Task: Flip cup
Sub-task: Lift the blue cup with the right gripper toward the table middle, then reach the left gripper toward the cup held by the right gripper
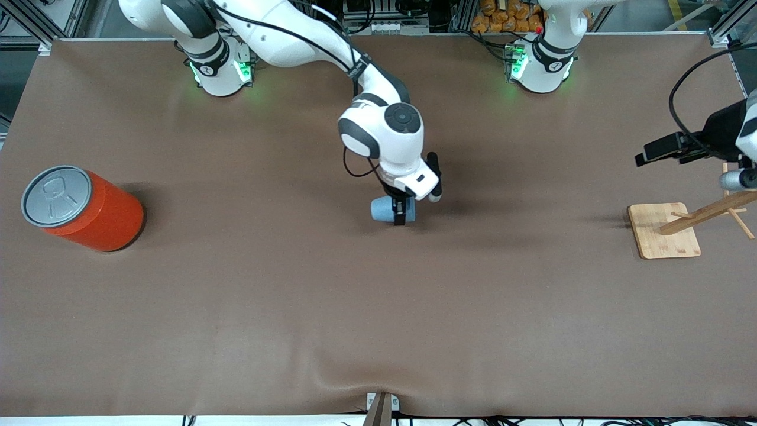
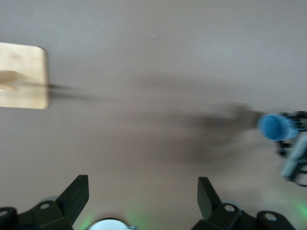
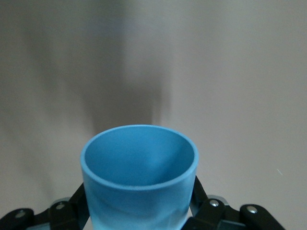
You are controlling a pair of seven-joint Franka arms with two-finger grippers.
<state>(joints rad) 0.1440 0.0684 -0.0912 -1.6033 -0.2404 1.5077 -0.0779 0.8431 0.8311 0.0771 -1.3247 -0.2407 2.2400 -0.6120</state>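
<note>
The light-blue cup [image 1: 383, 210] lies on its side between the fingers of my right gripper [image 1: 402, 212], low over the middle of the table. In the right wrist view the cup [image 3: 139, 177] fills the space between the fingers [image 3: 79, 201], and its darker blue inside faces the camera. My right gripper [image 3: 139, 208] is shut on it. My left gripper [image 2: 144, 191] is open and empty, up over the left arm's end of the table. The left wrist view also shows the cup [image 2: 276, 127] farther off.
A large orange can with a grey lid [image 1: 83, 207] stands at the right arm's end of the table. A wooden stand [image 1: 663, 231] with slanted pegs sits at the left arm's end, under the left arm [image 1: 724, 133]. Its base also shows in the left wrist view [image 2: 21, 76].
</note>
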